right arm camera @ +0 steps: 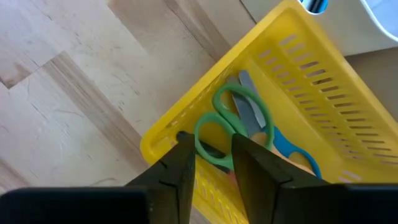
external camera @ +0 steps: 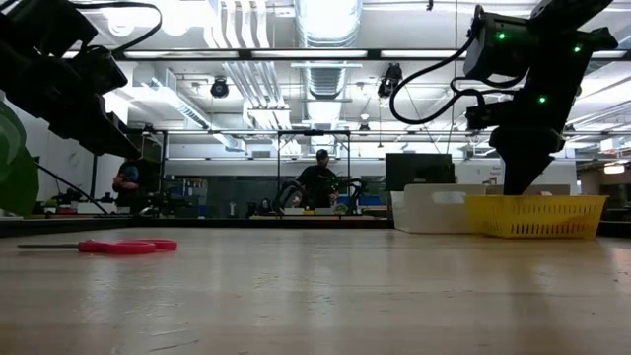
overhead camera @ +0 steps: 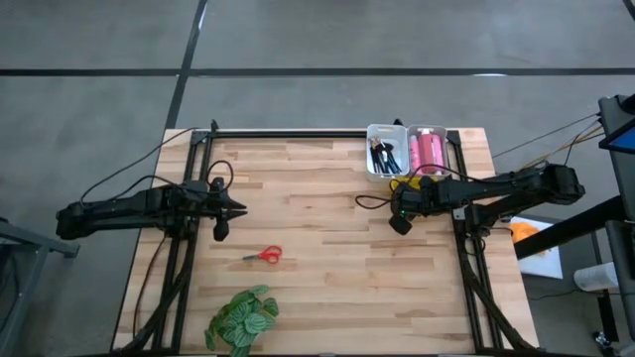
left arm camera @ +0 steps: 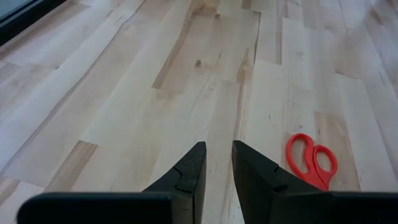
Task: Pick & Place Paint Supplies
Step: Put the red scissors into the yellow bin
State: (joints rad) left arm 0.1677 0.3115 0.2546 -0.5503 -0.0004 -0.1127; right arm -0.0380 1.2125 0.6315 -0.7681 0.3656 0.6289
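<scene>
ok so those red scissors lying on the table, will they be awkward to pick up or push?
The red scissors lie flat on the wooden table, so fingers probably get little edge to grip. They look small and likely light and stiff. Pushed, they would likely slide or spin rather than roll.

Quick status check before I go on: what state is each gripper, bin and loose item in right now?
Left gripper: open, empty, above bare wood.
Right gripper: jaws apart, over the yellow slotted basket.
Green-handled scissors: lying in the yellow basket, closed.
Red-handled scissors: flat on the wooden table, closed, not yet binned.
White bin: holds dark brushes.
Pink tubes: in their bin.
</scene>
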